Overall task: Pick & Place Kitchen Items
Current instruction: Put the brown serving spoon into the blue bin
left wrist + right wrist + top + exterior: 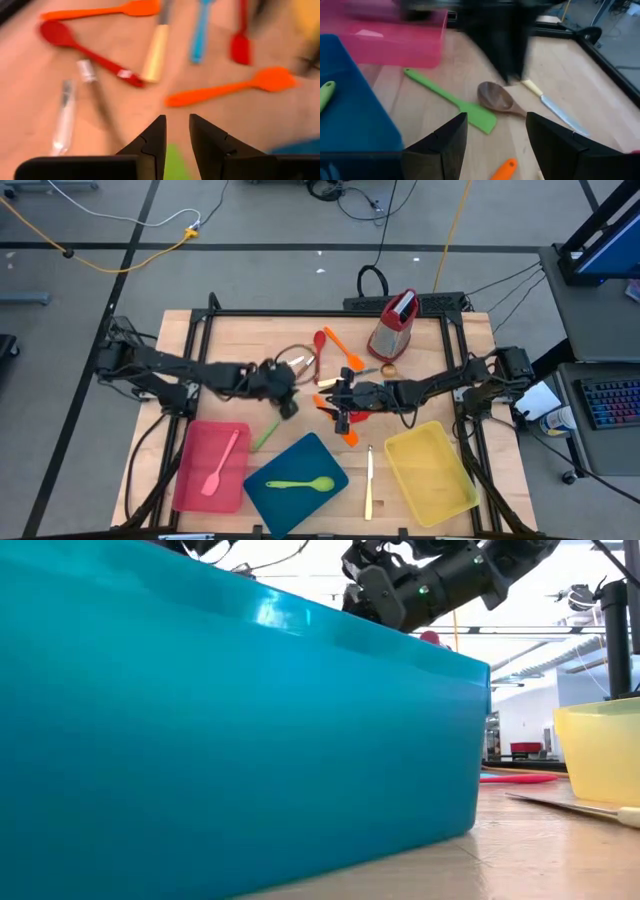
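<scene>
Slim utensils lie loose on the wooden table's middle: orange spatulas (230, 87), a red spoon (85, 50), a blue spatula (200, 35), a red spatula (241, 45), a brown spoon (495, 97), a cream-handled knife (555, 107) and a green spatula (450, 100). My left gripper (287, 402) hovers over the table's middle, slanting down. Its fingers (156, 135) stand a little apart with nothing between them. My right gripper (338, 402) faces it from the right, open (495, 125) above an orange spatula. A pink spatula (222, 463) lies in the red tray (190, 480), a green spoon (298, 484) in the blue tray (320, 455).
A yellow tray (430, 472) sits at the near right, with a cream knife (368, 480) lying beside it. The red-topped metal grater (393, 325) stands at the far right. In the low view the blue tray's wall (240, 740) hides most of the table.
</scene>
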Available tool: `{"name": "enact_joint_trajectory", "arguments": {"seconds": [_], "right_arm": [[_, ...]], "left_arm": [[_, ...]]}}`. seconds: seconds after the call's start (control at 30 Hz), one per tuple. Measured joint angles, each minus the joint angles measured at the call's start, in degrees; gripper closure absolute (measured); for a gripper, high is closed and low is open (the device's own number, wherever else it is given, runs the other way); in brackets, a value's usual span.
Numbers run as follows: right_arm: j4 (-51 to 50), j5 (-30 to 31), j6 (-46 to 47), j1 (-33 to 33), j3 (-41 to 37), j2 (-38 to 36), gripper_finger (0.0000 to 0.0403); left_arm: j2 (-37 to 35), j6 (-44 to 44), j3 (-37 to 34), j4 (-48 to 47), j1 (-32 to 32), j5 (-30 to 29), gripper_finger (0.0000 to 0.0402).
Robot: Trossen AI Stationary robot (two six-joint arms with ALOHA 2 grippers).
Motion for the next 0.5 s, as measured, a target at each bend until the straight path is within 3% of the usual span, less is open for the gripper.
{"name": "enact_joint_trajectory", "arguments": {"seconds": [0.23, 0.5], "right_arm": [[-1.9, 0.0, 2.3, 1.8, 0.0, 0.0, 0.0206], [-3.1, 0.0, 4.7, 4.1, 0.0, 0.0, 0.0206]], "left_arm": [[5.5, 3.5, 0.0, 0.6, 9.2, 3.4, 0.0316], [15.1, 5.9, 0.0, 2.9, 13.5, 4.8, 0.0316]]}}
